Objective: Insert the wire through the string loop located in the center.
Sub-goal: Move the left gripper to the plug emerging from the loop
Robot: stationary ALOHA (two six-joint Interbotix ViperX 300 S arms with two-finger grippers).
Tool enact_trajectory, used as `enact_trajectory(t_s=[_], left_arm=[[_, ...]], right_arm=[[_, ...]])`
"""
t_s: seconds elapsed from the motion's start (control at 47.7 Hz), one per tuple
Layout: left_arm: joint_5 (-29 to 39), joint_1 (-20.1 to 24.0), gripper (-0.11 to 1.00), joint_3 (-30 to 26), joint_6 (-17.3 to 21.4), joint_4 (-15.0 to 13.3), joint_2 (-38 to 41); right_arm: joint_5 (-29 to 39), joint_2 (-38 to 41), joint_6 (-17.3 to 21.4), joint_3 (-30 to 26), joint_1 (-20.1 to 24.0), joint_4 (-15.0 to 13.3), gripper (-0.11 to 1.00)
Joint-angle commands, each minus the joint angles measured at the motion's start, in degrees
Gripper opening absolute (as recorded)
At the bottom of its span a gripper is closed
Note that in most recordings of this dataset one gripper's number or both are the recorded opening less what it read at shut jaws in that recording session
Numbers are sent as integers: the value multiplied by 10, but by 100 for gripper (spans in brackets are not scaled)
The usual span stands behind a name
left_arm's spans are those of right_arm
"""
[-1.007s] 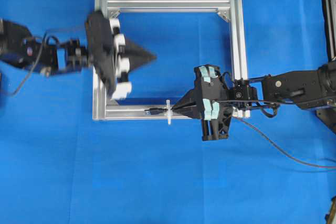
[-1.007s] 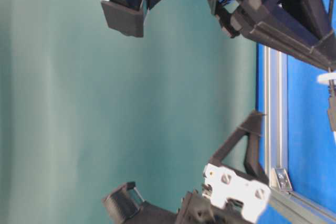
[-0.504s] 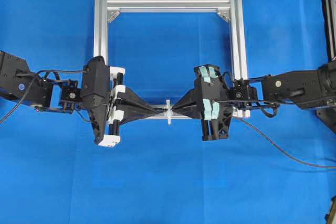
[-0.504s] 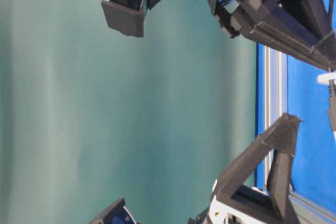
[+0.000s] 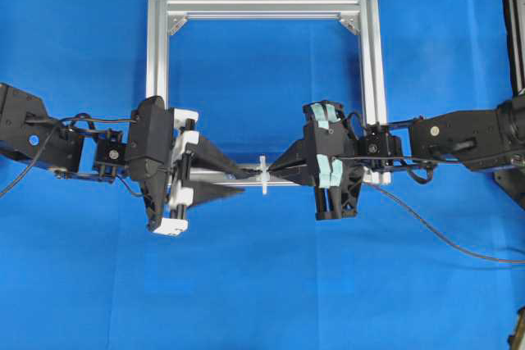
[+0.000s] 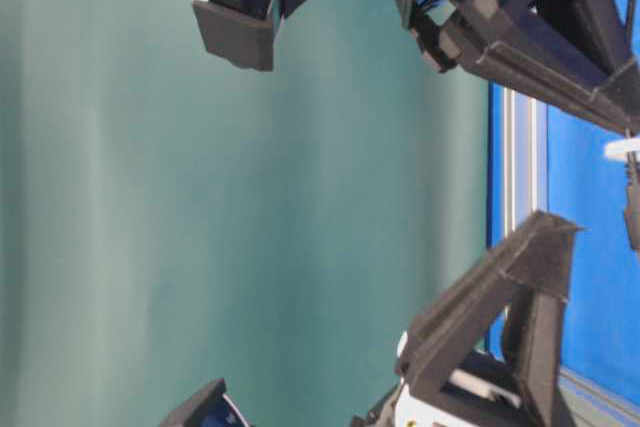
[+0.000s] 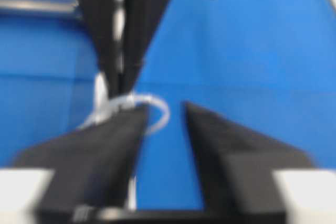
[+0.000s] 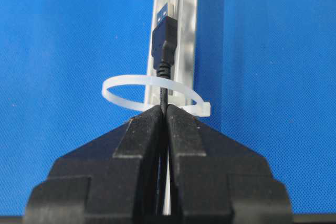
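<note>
Blue cloth all round, bare and wide below both grippers and inside the square silver frame. Right gripper pressed together, pinching the wire just behind its plug. White string loop encircling the wire directly ahead of those fingertips, plug already beyond it, lying along the frame's lower bar. Left gripper spread, holding nothing, pointing at the right one from the far side of the loop; one finger's tip over the frame's lower bar, the other just below the bar. Plug apparently between or just beyond those tips; contact not discernible. Blurred left wrist view: loop beside the left finger's tip.
</note>
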Motion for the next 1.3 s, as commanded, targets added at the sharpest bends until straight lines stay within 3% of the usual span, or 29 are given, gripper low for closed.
enact_trajectory(t_s=[0.0, 0.126, 0.21, 0.65, 1.28], left_arm=[[3, 1, 41, -14, 1, 2, -5], [17, 1, 78, -21, -2, 2, -3], [30, 1, 92, -25, -4, 2, -2], [45, 6, 92, -30, -5, 0, 46], [45, 10, 92, -31, -5, 0, 47]], right_arm=[[-6, -7, -1, -5, 1, -1, -2], [-4, -7, -1, -6, 1, -1, -2], [-4, -6, -1, -5, 1, -1, -2], [-7, -7, -1, -5, 1, -1, -2], [-6, -7, -1, -4, 1, -1, -2]])
